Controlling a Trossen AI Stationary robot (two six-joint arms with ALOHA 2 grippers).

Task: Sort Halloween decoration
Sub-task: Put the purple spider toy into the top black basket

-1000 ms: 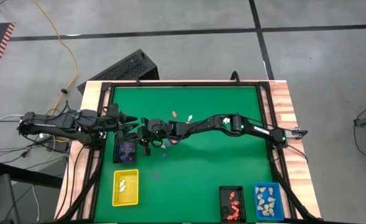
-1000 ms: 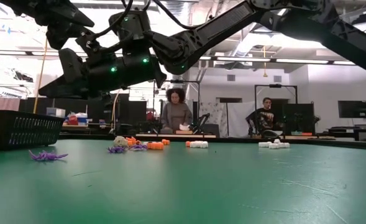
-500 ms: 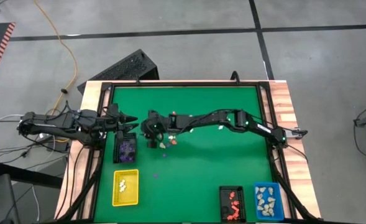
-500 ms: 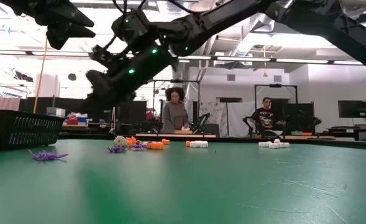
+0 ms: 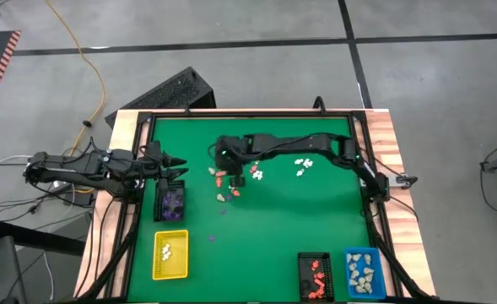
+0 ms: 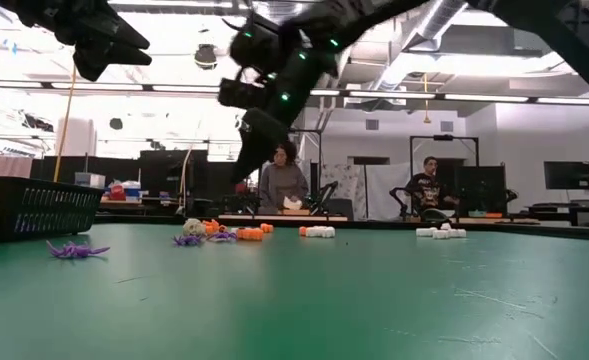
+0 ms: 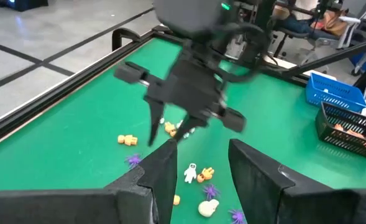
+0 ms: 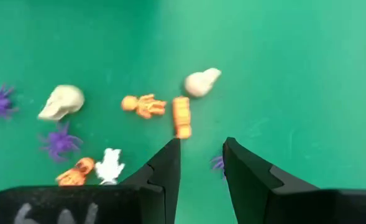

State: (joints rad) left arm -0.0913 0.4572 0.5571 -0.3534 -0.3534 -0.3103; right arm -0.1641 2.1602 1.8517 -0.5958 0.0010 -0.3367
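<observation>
The right gripper (image 8: 198,163), fingers parted and empty, hovers just above the scattered Halloween decoration (image 8: 181,116). These tiny figurines look light, stiff and skittish; pinching the orange one across its narrow middle seems safest.

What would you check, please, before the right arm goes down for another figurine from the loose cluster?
1. Right gripper open and empty: ok, fingers apart, nothing between them.
2. Right gripper over the loose figurines: ok, orange, cream and purple pieces lie below it.
3. One piece singled out: cannot tell, several lie close together.
4. Left gripper clear of the cluster: ok, it hangs at the table's left side by the black tray.
5. Trays in place: ok, yellow tray, blue tray.
</observation>
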